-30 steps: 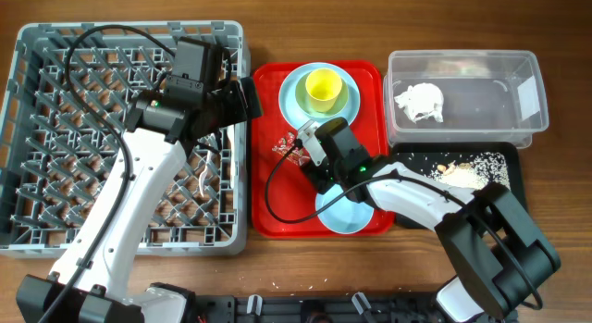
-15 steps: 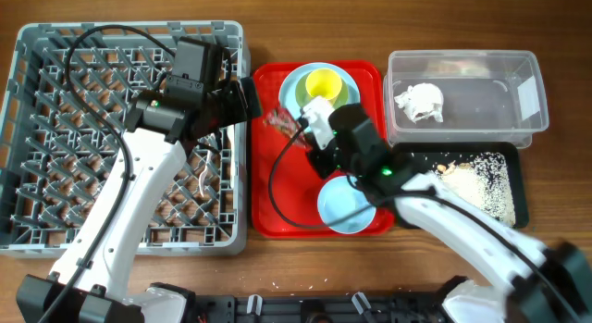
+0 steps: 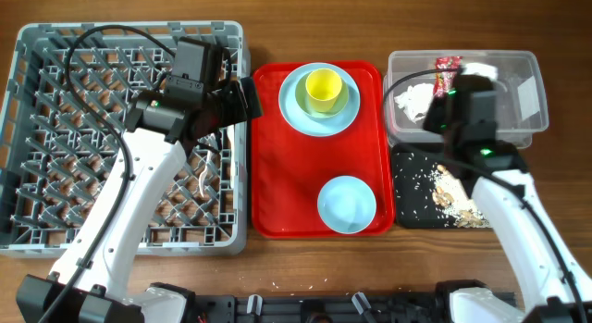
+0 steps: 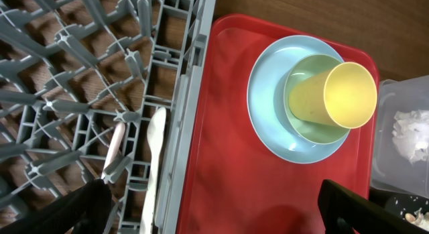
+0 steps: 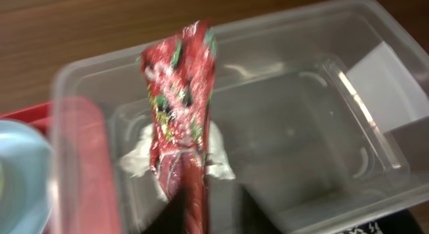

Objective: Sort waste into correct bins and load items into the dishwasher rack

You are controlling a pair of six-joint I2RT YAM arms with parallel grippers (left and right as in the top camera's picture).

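My right gripper point(image 3: 452, 90) is opening and letting go of the red snack wrapper point(image 5: 181, 113) over the clear tub point(image 3: 518, 129), above the white napkin point(image 3: 412, 101) lying inside; the wrapper also shows in the overhead view point(image 3: 447, 68). Rice scraps point(image 3: 453, 195) lie in the black tray point(image 3: 407, 212). The yellow cup point(image 4: 335, 96) stands in a pale green bowl on the light blue plate point(image 4: 265, 106) at the back of the red tray. A light blue bowl point(image 3: 347, 204) sits at the tray's front. My left gripper point(image 4: 214, 207) is open and empty over the rack's right edge. A white utensil point(image 4: 154, 160) lies in the grey rack point(image 3: 55, 45).
The red tray point(image 3: 277, 175) lies between the rack and the two bins. My left arm stretches over the rack's right half. The tub carries a white label point(image 5: 389, 76) on its right wall.
My right gripper has lifted the red wrapper off the red tray and swung right, from the tray's middle to above the clear tub. The left arm has not moved.
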